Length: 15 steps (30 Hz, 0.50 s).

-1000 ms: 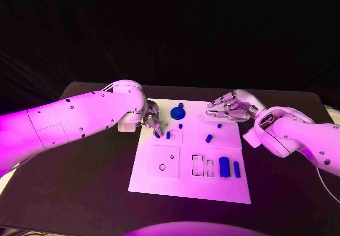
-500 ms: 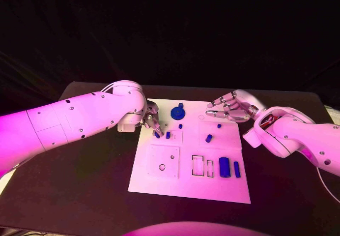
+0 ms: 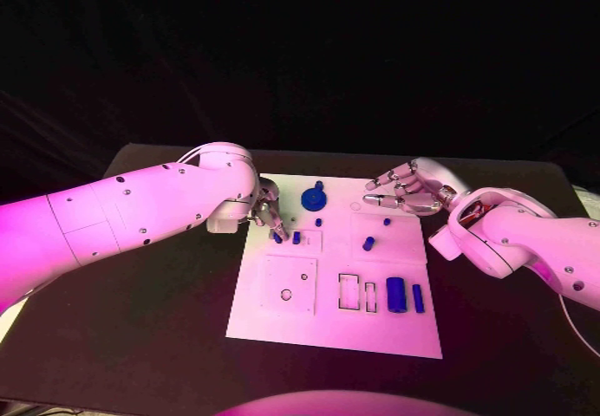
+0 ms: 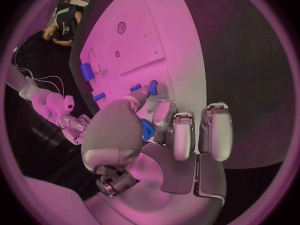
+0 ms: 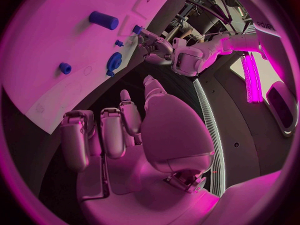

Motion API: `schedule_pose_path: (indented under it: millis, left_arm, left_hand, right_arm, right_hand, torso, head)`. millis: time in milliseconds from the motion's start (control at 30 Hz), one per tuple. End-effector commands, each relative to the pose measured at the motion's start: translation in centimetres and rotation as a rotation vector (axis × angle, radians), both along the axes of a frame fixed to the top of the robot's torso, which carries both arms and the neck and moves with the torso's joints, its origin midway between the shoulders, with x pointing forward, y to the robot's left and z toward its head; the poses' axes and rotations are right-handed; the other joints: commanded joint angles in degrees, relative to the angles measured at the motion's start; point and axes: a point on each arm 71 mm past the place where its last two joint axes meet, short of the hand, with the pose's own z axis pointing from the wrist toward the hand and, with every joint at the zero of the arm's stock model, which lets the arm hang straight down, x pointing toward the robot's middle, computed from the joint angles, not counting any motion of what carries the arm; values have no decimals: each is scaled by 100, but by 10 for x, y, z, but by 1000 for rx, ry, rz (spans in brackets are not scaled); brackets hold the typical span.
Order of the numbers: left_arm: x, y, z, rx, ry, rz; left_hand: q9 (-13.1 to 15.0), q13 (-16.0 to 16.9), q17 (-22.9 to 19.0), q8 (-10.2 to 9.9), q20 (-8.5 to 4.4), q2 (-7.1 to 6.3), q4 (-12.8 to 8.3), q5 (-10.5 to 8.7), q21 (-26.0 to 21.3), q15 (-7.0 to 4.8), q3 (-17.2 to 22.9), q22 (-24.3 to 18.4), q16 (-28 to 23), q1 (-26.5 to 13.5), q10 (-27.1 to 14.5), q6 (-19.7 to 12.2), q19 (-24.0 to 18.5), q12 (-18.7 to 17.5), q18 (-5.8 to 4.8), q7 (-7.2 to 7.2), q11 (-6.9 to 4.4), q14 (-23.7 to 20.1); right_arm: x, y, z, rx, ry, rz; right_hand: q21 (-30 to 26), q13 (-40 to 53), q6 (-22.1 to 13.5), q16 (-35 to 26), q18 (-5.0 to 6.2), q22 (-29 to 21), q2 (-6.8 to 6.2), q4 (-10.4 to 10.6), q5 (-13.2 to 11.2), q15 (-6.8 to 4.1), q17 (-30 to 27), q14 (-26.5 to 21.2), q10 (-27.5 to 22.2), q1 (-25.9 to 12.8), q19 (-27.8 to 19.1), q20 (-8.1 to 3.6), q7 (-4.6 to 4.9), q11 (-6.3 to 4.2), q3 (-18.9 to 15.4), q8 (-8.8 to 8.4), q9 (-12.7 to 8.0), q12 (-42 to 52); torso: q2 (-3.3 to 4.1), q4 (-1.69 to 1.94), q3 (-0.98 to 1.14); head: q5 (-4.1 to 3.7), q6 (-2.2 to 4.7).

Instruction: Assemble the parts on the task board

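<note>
Overhead head camera (wrist fisheyes close)

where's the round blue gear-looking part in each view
Head view: the round blue part lies at the far end of the task board, between the two hands.
Left wrist view: its toothed edge peeks out behind the left hand.
Right wrist view: it lies near the board's edge.
Shared landmark: the task board.

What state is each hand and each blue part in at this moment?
left hand: fingertips down at two small blue pieces on the board's left edge; grip unclear.
right hand: open, over the board's far right corner, holding nothing.
round blue part: lying on the task board, untouched.
blue cylinder: lying near the right edge, free.
</note>
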Motion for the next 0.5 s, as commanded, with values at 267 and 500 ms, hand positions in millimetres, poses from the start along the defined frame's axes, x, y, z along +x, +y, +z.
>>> schedule_pose_path:
  millis: [267, 500]
  left_arm:
    - [-5, 7, -12, 104, 42, 28]
    - [-5, 7, -12, 102, 40, 30]
  left_hand:
    - [-3, -17, 1510, -15, -39, 6, 32, 18, 8, -35, -97, 1246, 18, -146, -10, 64, 380, -23, -58, -7, -35, 611]
    - [-6, -26, 1510, -4, -41, -33, 137, 17, 2, -34, -215, 1245, 18, -335, -10, 77, 379, -27, -57, -2, -31, 611]
  right_arm:
    - [-1, 1, 0, -1, 1, 18]
    - [-1, 1, 0, 0, -1, 17]
  right_hand:
    - [-24, 247, 36, -19, 116, 788, 35, 13, 19, -6, 418, 347, -8, 2, 29, -1, -9, -29, -35, 6, 6, -28]
    - [-24, 247, 36, -19, 116, 788, 35, 13, 19, -6, 418, 347, -8, 2, 29, -1, -9, -29, -35, 6, 6, -28]
  torso:
    - [2, 0, -1]
    - [-1, -1, -1]
  head:
    - [3, 3]
    - [0, 11]
